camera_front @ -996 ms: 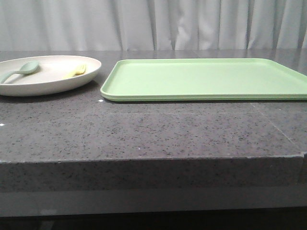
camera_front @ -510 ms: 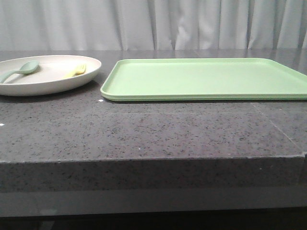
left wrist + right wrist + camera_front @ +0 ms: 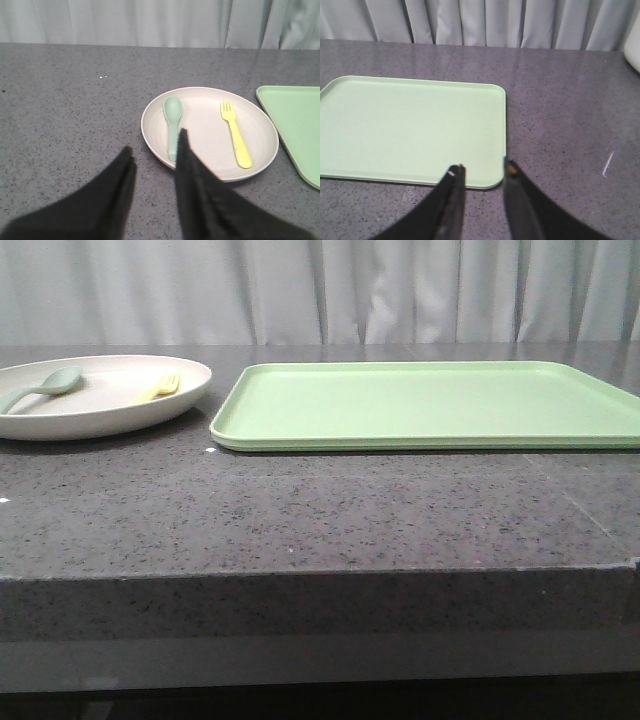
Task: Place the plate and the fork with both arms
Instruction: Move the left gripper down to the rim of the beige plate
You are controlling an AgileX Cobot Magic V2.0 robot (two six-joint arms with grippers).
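While you scan the dark speckled table [image 3: 300, 510] from its left side, your first stop is the plate [image 3: 100, 415], sitting flat on the stone at the far left of the front view, part of it cut off by the frame edge. Lying in it you've got two utensils: a pale teal spoon [image 3: 45, 386] toward the left, and the yellow fork [image 3: 160, 387] toward the right, well apart from each other. Your left wrist camera shows them clearly, spoon [image 3: 172, 125] and fork [image 3: 235, 132] resting roughly side by side on the plate [image 3: 210, 97], tines and bowl pointing away from the arm. Your left gripper [image 3: 154, 150] hangs at the near rim, fingers parted with a clear gap and nothing between them; one fingertip overlaps the spoon handle in the view, though whether it touches I cannot tell. Moving right, just beside the plate lies the light-green tray [image 3: 430, 405], flat on the table with its surface bare. Your right gripper [image 3: 482, 171] hovers over the tray's [image 3: 410, 125] near right corner, fingers spread and holding nothing. Behind it all hangs a pale pleated curtain [image 3: 320, 290]. Neither arm shows in the front view.
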